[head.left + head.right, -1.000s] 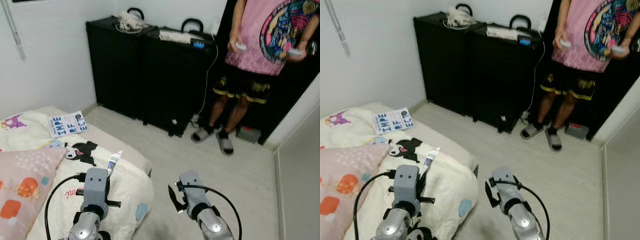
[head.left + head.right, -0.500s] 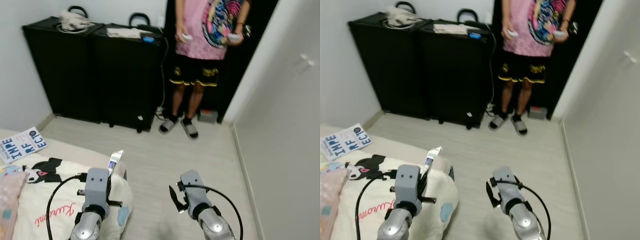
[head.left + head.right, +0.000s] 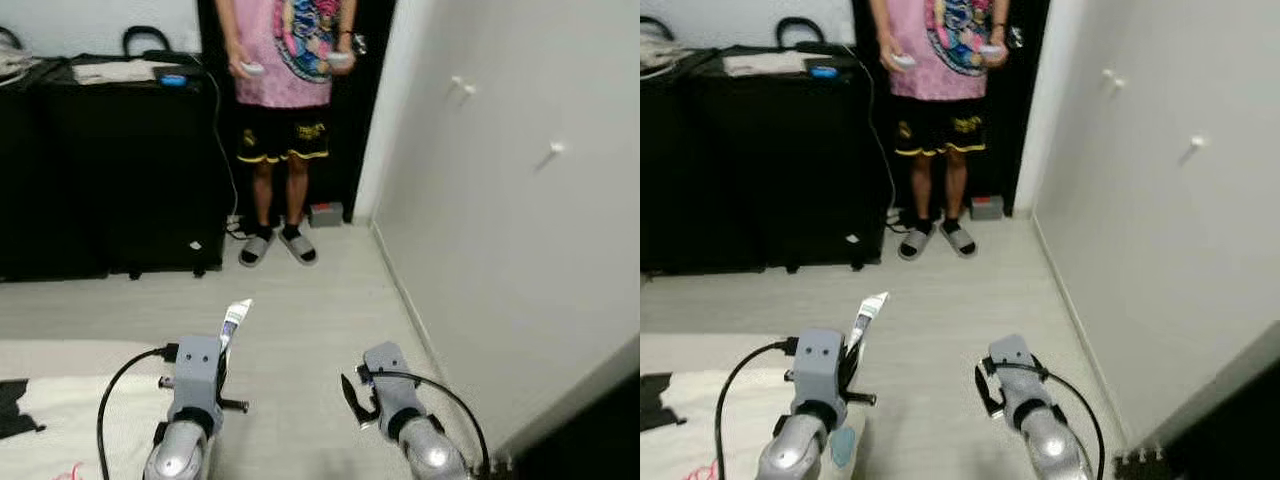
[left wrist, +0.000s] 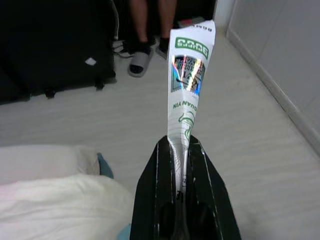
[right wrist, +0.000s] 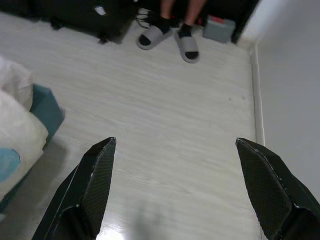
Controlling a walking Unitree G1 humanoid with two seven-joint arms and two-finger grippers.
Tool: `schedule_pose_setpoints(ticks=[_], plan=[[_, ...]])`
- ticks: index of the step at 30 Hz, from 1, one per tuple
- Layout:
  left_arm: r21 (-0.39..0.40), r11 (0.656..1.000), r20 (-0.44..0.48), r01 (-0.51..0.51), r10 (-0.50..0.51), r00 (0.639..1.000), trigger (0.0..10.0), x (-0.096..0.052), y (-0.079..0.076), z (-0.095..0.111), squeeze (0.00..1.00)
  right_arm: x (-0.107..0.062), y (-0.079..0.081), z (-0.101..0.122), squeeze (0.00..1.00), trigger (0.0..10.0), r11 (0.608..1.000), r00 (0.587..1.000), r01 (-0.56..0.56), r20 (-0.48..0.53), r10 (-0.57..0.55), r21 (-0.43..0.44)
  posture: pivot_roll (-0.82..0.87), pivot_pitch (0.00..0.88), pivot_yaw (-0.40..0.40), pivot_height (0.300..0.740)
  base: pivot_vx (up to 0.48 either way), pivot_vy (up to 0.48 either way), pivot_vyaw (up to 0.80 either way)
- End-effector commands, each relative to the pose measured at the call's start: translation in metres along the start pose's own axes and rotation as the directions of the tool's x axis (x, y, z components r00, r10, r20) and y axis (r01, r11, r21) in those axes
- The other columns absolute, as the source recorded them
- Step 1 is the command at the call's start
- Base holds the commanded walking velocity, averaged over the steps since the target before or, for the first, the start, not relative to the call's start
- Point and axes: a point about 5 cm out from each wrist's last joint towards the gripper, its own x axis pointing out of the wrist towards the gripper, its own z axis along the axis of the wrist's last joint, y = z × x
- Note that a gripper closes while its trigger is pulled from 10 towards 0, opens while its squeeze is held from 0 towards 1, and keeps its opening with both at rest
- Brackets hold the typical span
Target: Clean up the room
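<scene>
My left gripper [image 4: 181, 150] is shut on a white tube with green print [image 4: 188, 85], which sticks up out of the black fingers [image 4: 165, 165]. In the eye views the tube [image 3: 234, 321] rises above my left wrist, over the pale wood floor by the bed's corner. My right gripper [image 5: 175, 155] is open, its two fingertips [image 5: 102, 157] spread wide over bare floor with nothing between them. It shows low in the eye view as the right gripper [image 3: 352, 398].
A person in a pink shirt and grey slippers [image 3: 285, 80] stands ahead in a dark doorway, holding controllers. Black cases [image 3: 110, 160] line the wall at the left. White closet doors [image 3: 520, 200] run along the right. The bed's edge [image 3: 60, 400] lies at the lower left.
The camera has swung to the right: the bed and black cases slid left, the white closet doors came into view. Both grippers went round with it, the tube still held.
</scene>
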Motion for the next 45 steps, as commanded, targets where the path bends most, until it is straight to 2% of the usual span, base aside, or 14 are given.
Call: schedule_pose_setpoints(ticks=[1,12,25,34,45], plan=[[0.003,1.0,-0.011,0.018,-0.018,1.0,10.0,-0.0003,-0.0026,-0.0023,0.0,-0.0028,-0.0017,-0.0065,0.0,10.0,1.0,0.999,0.019,-0.028,-0.018,0.016,-0.02,0.123,-0.017,0.74,0.0,0.0,-0.8],[0.006,1.0,-0.012,0.028,-0.028,1.0,10.0,0.0,-0.0057,-0.0026,0.0,-0.0032,-0.004,-0.0081,0.0,10.0,0.999,0.999,0.04,-0.034,-0.039,0.026,-0.01,0.113,-0.008,0.74,0.0,0.0,-0.8],[0.02,0.999,-0.015,0.041,-0.041,0.999,10.0,0.0025,-0.0038,-0.0017,0.0,-0.0031,0.0005,-0.0078,0.0,10.0,0.998,0.999,0.044,-0.028,-0.043,0.035,-0.01,0.118,0.009,0.74,0.0,0.0,-0.8],[0.01,0.999,-0.018,0.042,-0.041,0.999,10.0,0.0009,-0.0058,-0.0025,0.0,-0.0032,-0.0044,-0.0087,0.0,10.0,0.998,0.998,0.055,-0.036,-0.054,0.016,-0.01,0.125,-0.002,0.74,0.0,0.0,-0.8],[0.005,0.999,-0.019,0.037,-0.037,0.999,10.0,0.0005,-0.0063,-0.0031,0.0,-0.0016,-0.0048,-0.006,0.0,10.0,0.995,0.997,0.071,-0.043,-0.068,0.063,-0.01,0.126,-0.007,0.74,0.0,0.0,-0.8]])
